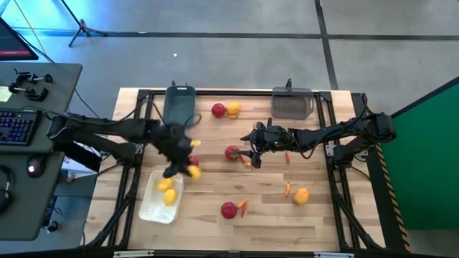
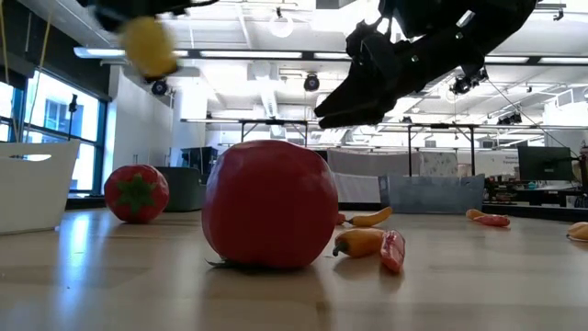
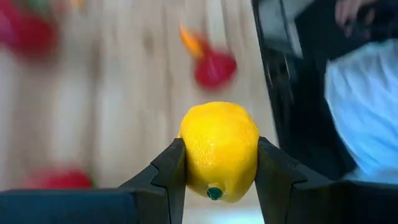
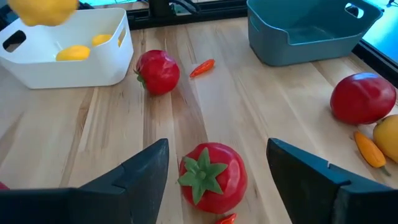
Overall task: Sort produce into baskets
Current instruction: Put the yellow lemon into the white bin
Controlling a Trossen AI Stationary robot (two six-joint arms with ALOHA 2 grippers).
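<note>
The left gripper (image 3: 216,168) was closed on a lemon (image 3: 219,149), which was pinched at its flanks between the two dark fingers (image 3: 171,168). The lemon's long axis ran along the fingers, with its small green stem end turned back toward the wrist camera. In the high view this held lemon (image 1: 193,172) was seen just off the far right corner of the white tray (image 1: 150,208), at the edge nearest the table's middle. Two more lemons (image 1: 168,191) lay inside the tray.

The right gripper (image 4: 217,165) was part open, nothing held between its fingers (image 4: 146,171). It was placed over a red tomato (image 4: 211,175) that lay on the wood toward the table's middle, well apart from the white tray. The tomato's green leafy top was turned sideways, facing the wrist camera. A small orange-red pepper piece (image 4: 227,218) was just beside the tomato.

A second tomato (image 4: 158,71) and another pepper piece (image 4: 202,67) lay close to the white tray (image 4: 68,68).
</note>
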